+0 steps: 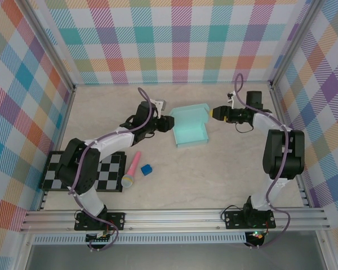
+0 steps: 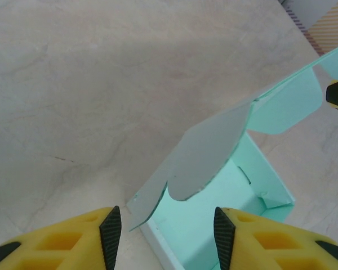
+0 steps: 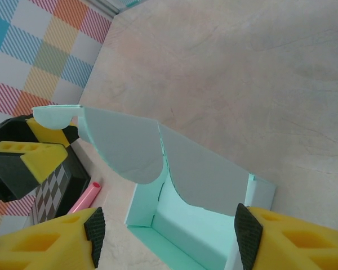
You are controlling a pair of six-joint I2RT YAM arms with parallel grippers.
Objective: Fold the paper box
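Note:
The paper box (image 1: 190,134) lies mid-table as a pale mint open tray, its lid (image 1: 190,112) standing up along the far side. My left gripper (image 1: 170,123) is at the box's left end. In the left wrist view its jaws (image 2: 168,236) are open astride the near corner of the box (image 2: 245,188), below a curved lid flap (image 2: 214,149). My right gripper (image 1: 215,112) is at the lid's right end. In the right wrist view it (image 3: 170,236) is open over the tray (image 3: 186,222), with the flaps (image 3: 129,146) hanging ahead of it.
A pink toy microphone (image 1: 132,170) and a small dark blue cube (image 1: 146,169) lie left of the box, beside a black-and-white checkerboard (image 1: 104,173). Checked walls enclose the table on three sides. The left gripper's yellow finger (image 3: 31,160) shows beyond the flaps.

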